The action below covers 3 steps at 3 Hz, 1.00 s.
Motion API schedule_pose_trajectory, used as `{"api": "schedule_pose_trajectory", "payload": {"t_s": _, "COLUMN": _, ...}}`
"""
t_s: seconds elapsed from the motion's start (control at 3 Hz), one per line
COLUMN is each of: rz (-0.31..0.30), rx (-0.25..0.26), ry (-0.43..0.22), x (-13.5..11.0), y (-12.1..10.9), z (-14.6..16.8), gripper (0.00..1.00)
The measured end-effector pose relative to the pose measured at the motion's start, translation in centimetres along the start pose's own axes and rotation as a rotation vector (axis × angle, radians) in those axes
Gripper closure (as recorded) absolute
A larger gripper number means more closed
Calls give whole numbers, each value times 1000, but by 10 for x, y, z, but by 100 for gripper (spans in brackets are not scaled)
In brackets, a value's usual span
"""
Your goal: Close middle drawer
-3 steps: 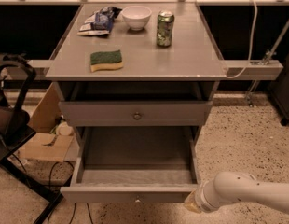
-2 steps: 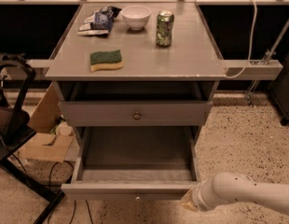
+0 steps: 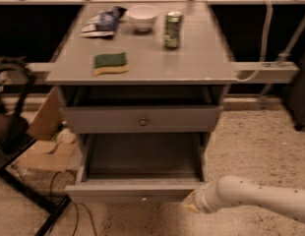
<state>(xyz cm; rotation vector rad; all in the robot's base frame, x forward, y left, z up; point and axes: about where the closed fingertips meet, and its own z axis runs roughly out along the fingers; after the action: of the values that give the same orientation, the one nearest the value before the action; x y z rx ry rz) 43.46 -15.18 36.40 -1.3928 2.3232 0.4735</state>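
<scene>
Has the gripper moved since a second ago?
Yes. The gripper has shifted left, toward the right end of the middle drawer, judged against the cabinet top.

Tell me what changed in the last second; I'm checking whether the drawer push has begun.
The pincer has moved left, up to the right front corner of the middle drawer, whose front seems to have slid slightly back toward the cabinet. It is still far open. The sponge, can, bowl and top drawer stayed put.
</scene>
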Motion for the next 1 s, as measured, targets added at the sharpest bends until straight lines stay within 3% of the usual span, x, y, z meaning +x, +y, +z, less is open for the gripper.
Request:
{"api": "schedule_pose_trajectory", "payload": {"t_s": 0.67, "rz": -33, "rx": 3, "ry": -34, "x": -26, "y": -19, "z": 10, "gripper": 100}}
{"api": "schedule_pose_trajectory", "payload": {"t_s": 1.0, "rz": -70, "rx": 17, "ry": -70, "x": -63, "y": -49, "z": 16, "gripper": 100}}
